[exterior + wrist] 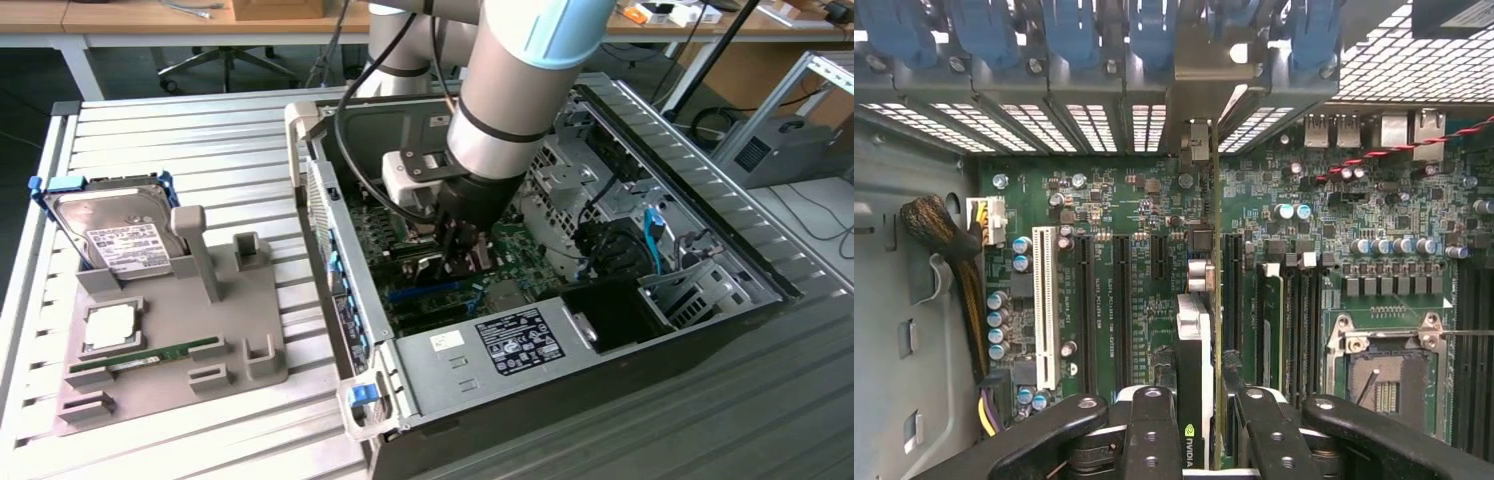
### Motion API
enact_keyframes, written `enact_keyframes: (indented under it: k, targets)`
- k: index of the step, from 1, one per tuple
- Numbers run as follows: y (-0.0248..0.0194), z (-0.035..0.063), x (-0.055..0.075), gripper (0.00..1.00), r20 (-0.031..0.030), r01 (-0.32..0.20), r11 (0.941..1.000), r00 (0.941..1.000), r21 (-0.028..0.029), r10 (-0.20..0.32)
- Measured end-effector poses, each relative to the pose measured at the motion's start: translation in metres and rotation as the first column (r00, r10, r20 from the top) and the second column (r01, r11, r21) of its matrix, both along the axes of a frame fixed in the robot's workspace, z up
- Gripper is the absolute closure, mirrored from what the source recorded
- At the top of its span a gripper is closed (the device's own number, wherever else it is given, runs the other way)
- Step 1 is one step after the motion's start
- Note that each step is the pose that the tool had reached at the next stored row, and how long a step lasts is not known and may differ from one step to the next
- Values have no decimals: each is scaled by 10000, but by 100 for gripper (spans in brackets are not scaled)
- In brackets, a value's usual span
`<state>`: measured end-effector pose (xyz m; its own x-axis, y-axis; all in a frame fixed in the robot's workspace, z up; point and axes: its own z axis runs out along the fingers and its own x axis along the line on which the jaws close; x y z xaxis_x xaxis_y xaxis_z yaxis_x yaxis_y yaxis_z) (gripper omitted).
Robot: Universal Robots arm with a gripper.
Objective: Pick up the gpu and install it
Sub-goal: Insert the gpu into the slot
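The gpu [1195, 345] stands on edge between my fingers [1152, 432], seen edge-on with a small green logo near the grip. Its thin board runs along a black expansion slot of the green motherboard [1134, 210], and its metal end bracket reaches the rear slot openings [1199, 95]. My gripper [1206, 440] is shut on the gpu. In the exterior view the gripper [454, 258] hangs low inside the open computer case [694, 230], with the gpu [430, 268] just over the motherboard. Whether the card's edge is seated in the slot cannot be told.
A grey holder [174, 370] in the exterior view's left carries a hard drive [114, 235], a processor [111, 325] and a green RAM stick [147, 357]. Inside the case are a white slot [1046, 305], a cable bundle [954, 260], the processor socket [1384, 375] and the power supply [514, 345].
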<state>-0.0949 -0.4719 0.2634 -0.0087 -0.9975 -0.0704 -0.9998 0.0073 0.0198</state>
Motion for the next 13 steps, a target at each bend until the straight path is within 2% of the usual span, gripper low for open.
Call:
enact_keyframes:
  k: [13]
  targets:
    - [0,-28,0,73,0,-1,10000,10000,-1,1]
